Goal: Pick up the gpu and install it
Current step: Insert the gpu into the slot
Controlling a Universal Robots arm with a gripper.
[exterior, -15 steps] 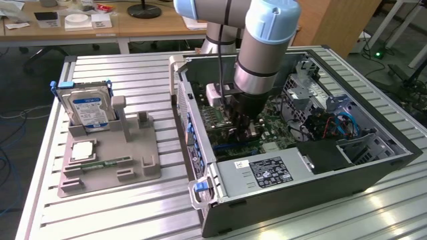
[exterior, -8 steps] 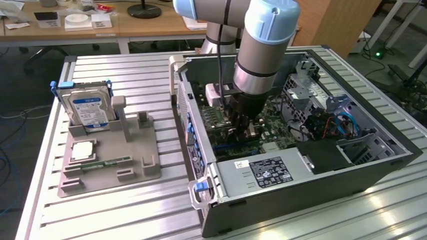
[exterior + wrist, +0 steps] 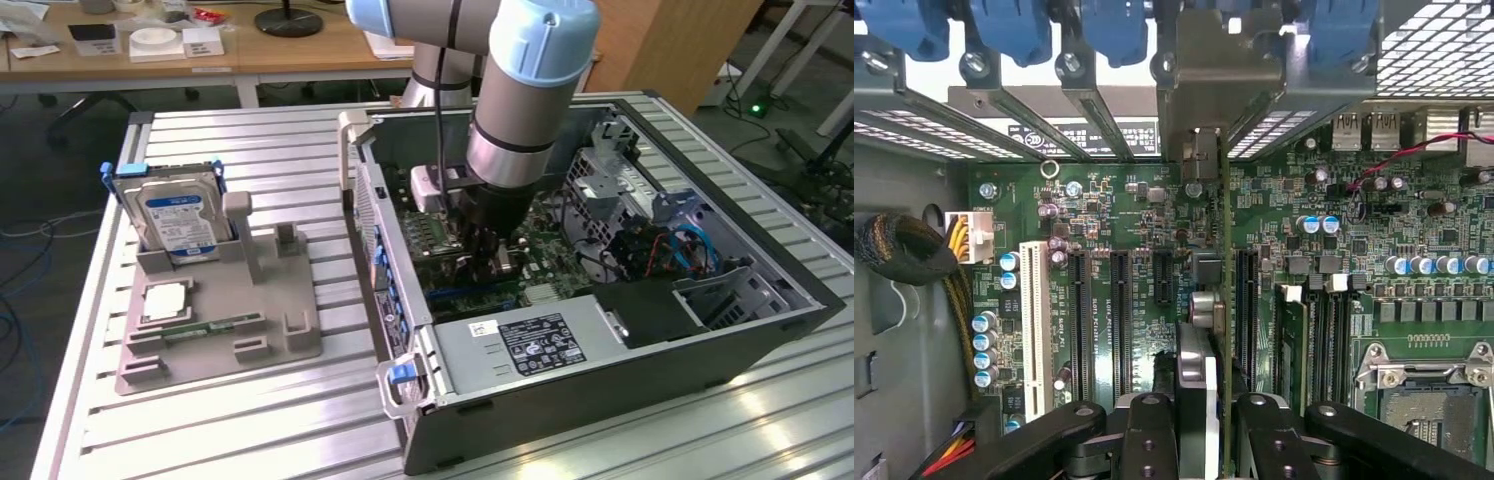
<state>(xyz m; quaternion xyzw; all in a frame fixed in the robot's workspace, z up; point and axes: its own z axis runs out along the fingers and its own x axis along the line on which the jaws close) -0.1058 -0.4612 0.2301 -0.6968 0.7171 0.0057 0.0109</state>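
Gpu [image 3: 1199,385] stands edge-on over the motherboard [image 3: 1124,200], clamped in my hand [image 3: 1199,445], inside the case [image 3: 747,330] at 3 o'clock of the grey tray [image 3: 200,345] in the exterior view. Risk, as I judge it: any tilt could drive the card edge off its slot or snag the bracket.

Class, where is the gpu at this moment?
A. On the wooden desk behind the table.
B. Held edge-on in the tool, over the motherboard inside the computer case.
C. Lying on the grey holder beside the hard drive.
B: in the wrist view the tool clamps the gpu edge-on above the motherboard, and the exterior view shows the arm reaching into the computer case.
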